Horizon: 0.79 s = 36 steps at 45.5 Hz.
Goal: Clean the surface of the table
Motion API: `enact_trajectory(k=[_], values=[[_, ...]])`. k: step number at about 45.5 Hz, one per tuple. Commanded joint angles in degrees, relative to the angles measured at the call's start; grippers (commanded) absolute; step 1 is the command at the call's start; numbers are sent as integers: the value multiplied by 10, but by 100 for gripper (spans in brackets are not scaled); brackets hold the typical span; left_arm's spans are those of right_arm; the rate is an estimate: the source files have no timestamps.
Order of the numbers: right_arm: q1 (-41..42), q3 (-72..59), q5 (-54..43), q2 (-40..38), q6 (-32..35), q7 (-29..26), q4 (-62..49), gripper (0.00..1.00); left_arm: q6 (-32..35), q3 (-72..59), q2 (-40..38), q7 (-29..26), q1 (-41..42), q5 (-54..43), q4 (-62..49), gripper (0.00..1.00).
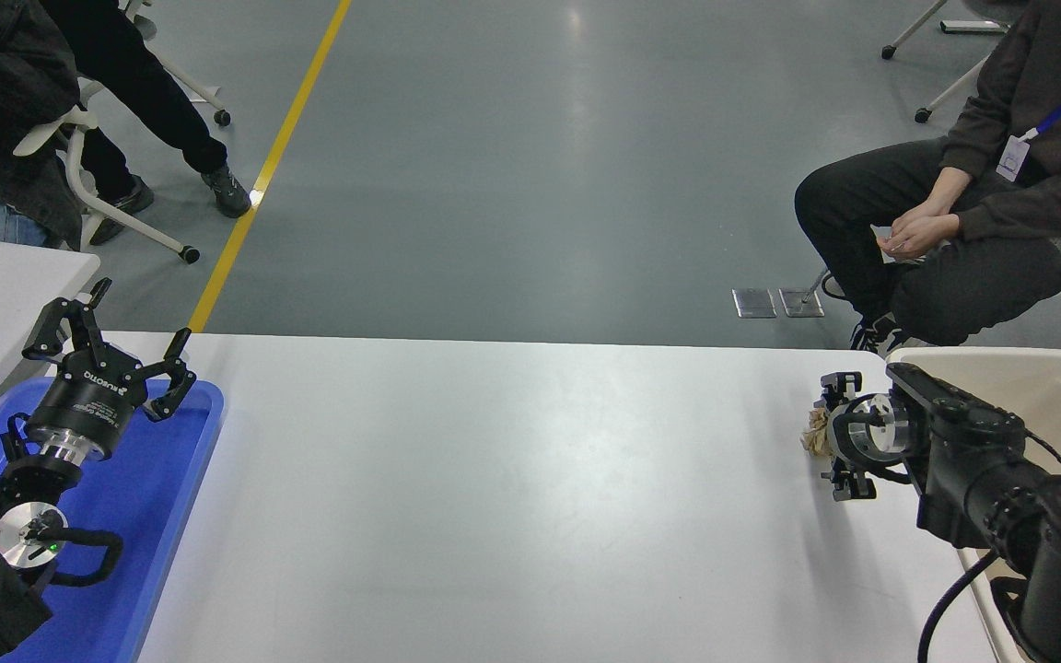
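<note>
Reaching in from the table's [512, 488] right edge, the right gripper [833, 435] sits over a crumpled brown wad [815, 433] near the far right corner, the only litter visible on the white surface. Its fingers bracket the wad, but the wrist blocks the view, so whether they have clamped on it cannot be told. The wad lies just beside the beige bin [1060, 387] standing at the table's right end, a short carry that likely explains why the arm works from that side. At the opposite end the left gripper [111, 345] is parked above the blue tray [148, 516] on the near left corner, fingers spread wide and holding nothing, well clear of the work. A person [973, 212] sits beyond the far edge, hands folded in the lap. Apart from the wad, the tabletop looks ready to pass as clean.
</note>
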Motion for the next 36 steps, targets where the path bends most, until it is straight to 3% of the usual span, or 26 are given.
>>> enact_trajectory(k=[1,6,8,11,14,18,36], values=[[-3,2,0,-3,0,4,-1,55,0,0,0,0,0,0,0,100],[-3,1,0,-5,2,7,-1,40,0,0,0,0,0,0,0,100],[-3,-1,0,-6,2,17,-1,27,0,0,0,0,0,0,0,100],[-2,-4,-2,-10,3,28,-1,23,0,0,0,0,0,-1,0,100],[2,-18,-2,-11,3,35,-1,9,0,0,0,0,0,0,0,100],[9,-31,0,-12,5,36,1,0,0,0,0,0,0,0,0,100],[34,-15,8,-48,121,35,5,0,0,0,0,0,0,0,0,100]])
